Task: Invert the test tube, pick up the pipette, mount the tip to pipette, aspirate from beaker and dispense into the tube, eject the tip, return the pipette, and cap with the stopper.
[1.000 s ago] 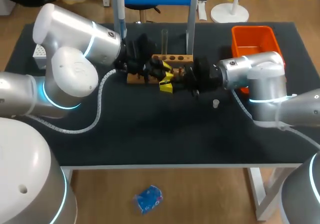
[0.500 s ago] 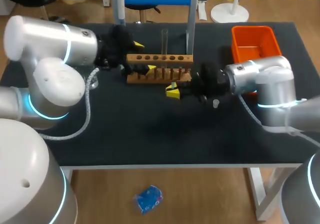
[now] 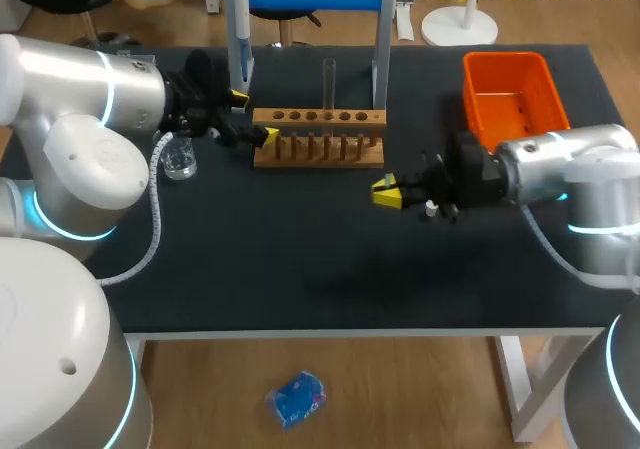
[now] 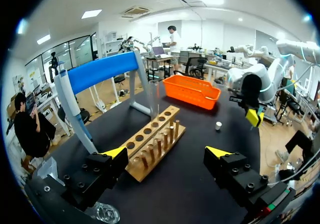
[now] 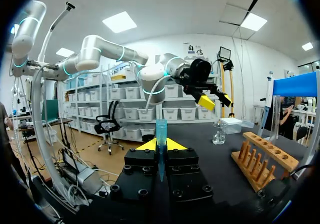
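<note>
A clear test tube stands upright in the wooden rack. My left gripper is open at the rack's left end with nothing between its fingers; in the left wrist view the rack and tube lie ahead of this gripper. My right gripper hovers in front of the rack's right end, shut on a teal pipette tip. The pipette hangs on its blue stand. A glass beaker sits under my left arm. The small stopper lies beside my right gripper.
An orange bin stands at the back right, beyond my right arm. The blue stand's second post rises just behind the rack's right end.
My left gripper opened and drew back left from the rack's middle to its left end. My right gripper pulled away to the right and forward, still holding the tip.
</note>
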Tool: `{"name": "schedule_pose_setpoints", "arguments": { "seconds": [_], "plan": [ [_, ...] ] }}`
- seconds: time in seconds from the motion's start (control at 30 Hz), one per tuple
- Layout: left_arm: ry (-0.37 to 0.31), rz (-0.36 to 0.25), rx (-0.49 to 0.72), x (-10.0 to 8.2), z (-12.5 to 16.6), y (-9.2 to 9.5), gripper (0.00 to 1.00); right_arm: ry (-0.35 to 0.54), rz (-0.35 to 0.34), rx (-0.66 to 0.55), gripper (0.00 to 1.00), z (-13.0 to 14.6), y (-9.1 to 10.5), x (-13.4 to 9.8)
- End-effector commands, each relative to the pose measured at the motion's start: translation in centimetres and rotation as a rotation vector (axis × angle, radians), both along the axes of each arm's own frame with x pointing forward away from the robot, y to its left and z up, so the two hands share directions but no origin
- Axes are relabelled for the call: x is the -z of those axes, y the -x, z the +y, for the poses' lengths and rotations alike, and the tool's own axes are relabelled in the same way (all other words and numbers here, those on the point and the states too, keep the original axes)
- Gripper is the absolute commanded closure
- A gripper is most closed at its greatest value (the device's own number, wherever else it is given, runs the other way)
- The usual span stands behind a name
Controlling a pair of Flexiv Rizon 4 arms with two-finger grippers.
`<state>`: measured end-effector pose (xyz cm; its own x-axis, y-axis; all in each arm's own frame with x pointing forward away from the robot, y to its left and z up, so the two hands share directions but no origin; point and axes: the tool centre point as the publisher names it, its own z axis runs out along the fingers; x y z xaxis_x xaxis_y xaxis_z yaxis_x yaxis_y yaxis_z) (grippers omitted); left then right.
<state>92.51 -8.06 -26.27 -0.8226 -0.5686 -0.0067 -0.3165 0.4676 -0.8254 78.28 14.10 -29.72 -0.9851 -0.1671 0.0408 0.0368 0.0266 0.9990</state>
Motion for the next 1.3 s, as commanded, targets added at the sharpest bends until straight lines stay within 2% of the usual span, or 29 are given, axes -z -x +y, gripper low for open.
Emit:
{"name": "schedule_pose_setpoints", "arguments": {
  "seconds": [0.03, 0.33, 0.87, 0.93, 0.97, 1.03, 1.07, 1.13, 1.17, 1.3],
  "plan": [
    [0.014, -0.01, -0.004, 0.7, 0.2, -0.7, 0.0, 0.008, 0.002, 0.032, 1.0, -2.4, 1.4, -0.3],
    [0.023, -0.025, -0.065, 0.7, 1.3, -1.9, 0.0, 0.01, 0.014, 0.052, 1.0, -5.9, 2.1, 0.6],
    [0.023, -0.025, -0.065, 0.7, 1.3, -1.9, 0.0, 0.015, 0.013, 0.048, 1.0, -5.9, 2.2, 0.6],
    [-0.051, -0.072, -0.142, 0.3, 1.1, -2.8, 0.0, 0.015, 0.013, 0.048, 1.0, -5.9, 2.2, 0.6],
    [0.007, -0.073, -0.15, -0.2, 1.2, -3.2, 0.0, 0.015, 0.013, 0.048, 1.0, -5.9, 2.2, 0.6],
    [-0.007, -0.123, -0.251, -1.0, 1.6, -4.3, 0.0, 0.015, 0.013, 0.048, 1.0, -5.9, 2.2, 0.6],
    [0.052, -0.125, -0.264, -1.3, 1.8, -4.7, 0.0, 0.015, 0.013, 0.048, 1.0, -5.9, 2.2, 0.6],
    [0.032, -0.179, -0.344, -1.6, 1.9, -5.6, 0.0, 0.015, 0.013, 0.048, 1.0, -5.9, 2.2, 0.6],
    [0.077, -0.176, -0.346, -1.9, 1.8, -5.9, 0.0, 0.015, 0.013, 0.048, 1.0, -5.9, 2.2, 0.6],
    [0.143, -0.193, -0.435, -2.2, 1.7, -8.1, 0.0, 0.015, 0.013, 0.048, 1.0, -5.9, 2.2, 0.6]
  ]
}}
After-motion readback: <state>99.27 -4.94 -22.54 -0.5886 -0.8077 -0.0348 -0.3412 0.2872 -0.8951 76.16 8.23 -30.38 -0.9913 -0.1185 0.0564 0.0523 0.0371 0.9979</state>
